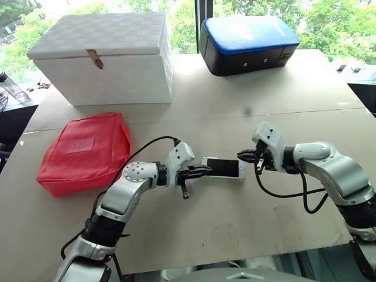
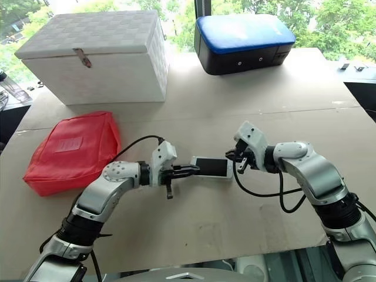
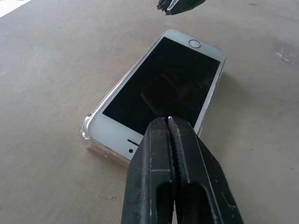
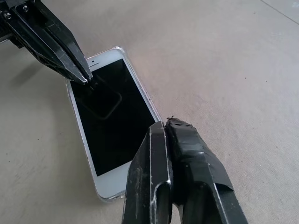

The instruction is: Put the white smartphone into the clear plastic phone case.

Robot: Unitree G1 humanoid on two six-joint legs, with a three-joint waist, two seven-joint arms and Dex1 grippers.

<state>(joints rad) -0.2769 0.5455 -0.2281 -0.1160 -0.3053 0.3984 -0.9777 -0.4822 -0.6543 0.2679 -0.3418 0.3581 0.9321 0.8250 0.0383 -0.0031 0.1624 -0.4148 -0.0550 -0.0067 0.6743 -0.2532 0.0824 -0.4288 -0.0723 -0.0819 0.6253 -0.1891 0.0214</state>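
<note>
The white smartphone lies flat, screen up, in the middle of the table. The clear plastic phone case shows as a see-through rim around its edges and corners, so the phone sits in it. My left gripper is shut, with its tip over the earpiece end of the screen. I cannot tell whether it touches the glass. My right gripper is shut and hovers just off the home-button end. Neither gripper holds anything.
A red pouch lies to the left of my left arm. At the back stand a white lidded box and a blue and black case. The table's front edge runs close below both arms.
</note>
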